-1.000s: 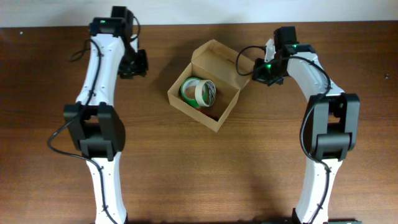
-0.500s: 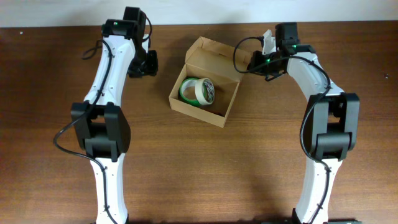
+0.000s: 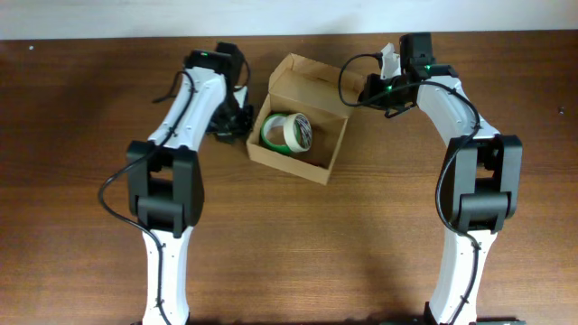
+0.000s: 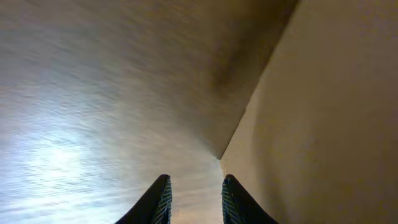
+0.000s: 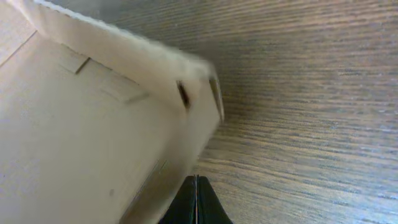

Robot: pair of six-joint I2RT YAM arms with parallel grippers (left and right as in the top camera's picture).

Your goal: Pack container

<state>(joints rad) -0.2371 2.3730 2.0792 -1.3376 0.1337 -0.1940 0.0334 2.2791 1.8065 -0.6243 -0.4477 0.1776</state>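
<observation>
1. Left gripper (image 4: 194, 202): jaws spread a little, with a narrow gap and nothing between them. Only bare table (image 4: 93, 93) showing through the gap.
2. Just ahead of its fingertips and to their right: the container (image 4: 323, 124), seen as a plain brown wall with its lower corner almost at the right finger. Cannot tell whether touching or only just beside.
3. Right gripper (image 5: 196, 200): jaws pressed together, pinching nothing visible. A corner of the container just ahead of the tips and to their left; contact not sure.
4. Seen from above: container lying between the two grippers, long axis roughly from the left gripper across toward the right one, a little slanted. Left gripper at a short end wall, right gripper at the opposite far corner.
5. Beyond that short wall, inside the container: two tape rolls (image 3: 289, 133), one green and one pale, leaning together.
6. Farther still: flap lid (image 3: 312, 77) standing open along the far long side.
7. Likely next: folding this lid down. Nearer to the right gripper than to the left; left gripper better placed for bracing the wall.
</observation>
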